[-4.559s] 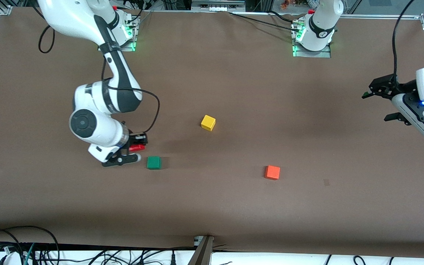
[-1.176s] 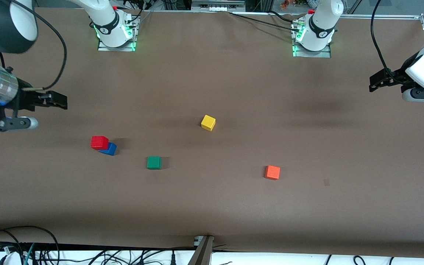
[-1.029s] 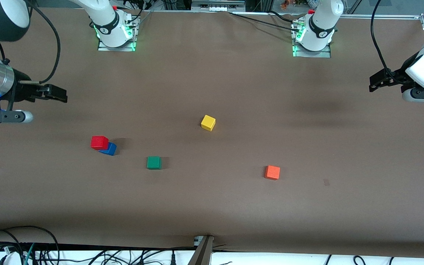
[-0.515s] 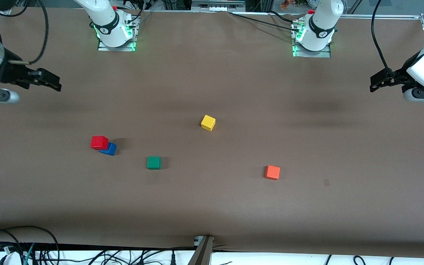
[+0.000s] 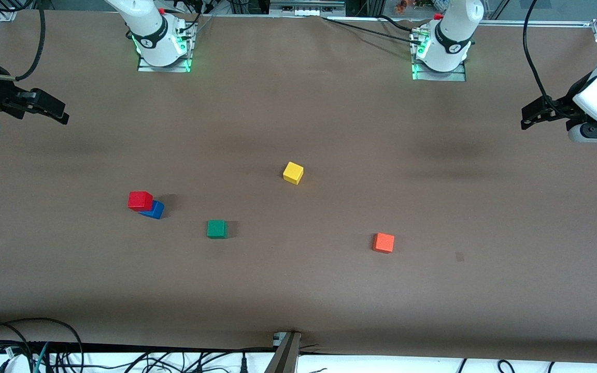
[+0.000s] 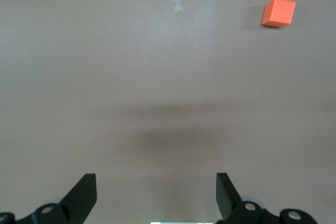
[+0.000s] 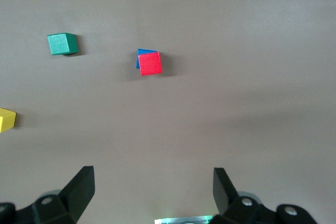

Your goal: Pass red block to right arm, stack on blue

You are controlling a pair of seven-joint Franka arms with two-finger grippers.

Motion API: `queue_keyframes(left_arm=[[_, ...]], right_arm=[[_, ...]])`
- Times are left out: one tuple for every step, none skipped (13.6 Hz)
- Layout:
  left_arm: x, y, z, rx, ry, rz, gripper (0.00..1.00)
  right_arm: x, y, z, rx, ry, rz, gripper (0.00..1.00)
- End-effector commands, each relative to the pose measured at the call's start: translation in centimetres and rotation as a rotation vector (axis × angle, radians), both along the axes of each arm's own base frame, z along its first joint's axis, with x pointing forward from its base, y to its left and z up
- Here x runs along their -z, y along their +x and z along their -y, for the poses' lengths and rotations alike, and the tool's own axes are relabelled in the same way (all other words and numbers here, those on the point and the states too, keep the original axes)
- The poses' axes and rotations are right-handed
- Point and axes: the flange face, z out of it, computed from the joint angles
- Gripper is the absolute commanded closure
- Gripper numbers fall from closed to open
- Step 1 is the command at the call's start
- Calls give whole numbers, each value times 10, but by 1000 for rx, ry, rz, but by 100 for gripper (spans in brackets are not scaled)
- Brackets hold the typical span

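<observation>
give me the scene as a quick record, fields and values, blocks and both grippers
red block: on top of the blue block, skewed, toward the right arm's end of the table
green block: on the table, beside the stack, apart from it
yellow block: mid table, farther from the front camera than green
orange block: toward the left arm's end
right gripper: open, empty, raised over the right arm's end
left gripper: open, empty, waiting raised over the left arm's end
stack: done, no gripper touching it

Right gripper (image 5: 44, 106) pulled back from mid-left to the upper-left frame edge, fingers spread, red block (image 5: 140, 200) released atop blue (image 5: 154, 210), left gripper (image 5: 534, 115) turned and slightly shifted.
</observation>
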Motion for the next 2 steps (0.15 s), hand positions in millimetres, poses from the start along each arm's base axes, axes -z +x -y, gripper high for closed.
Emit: queue_keyframes(left_arm=[[-6,0,3,-9,-13,0,0],[-7,0,3,-9,-13,1,0]], right_arm=[[5,0,0,4,-20,-10,0],[5,1,-1,3,-20,-5,0]])
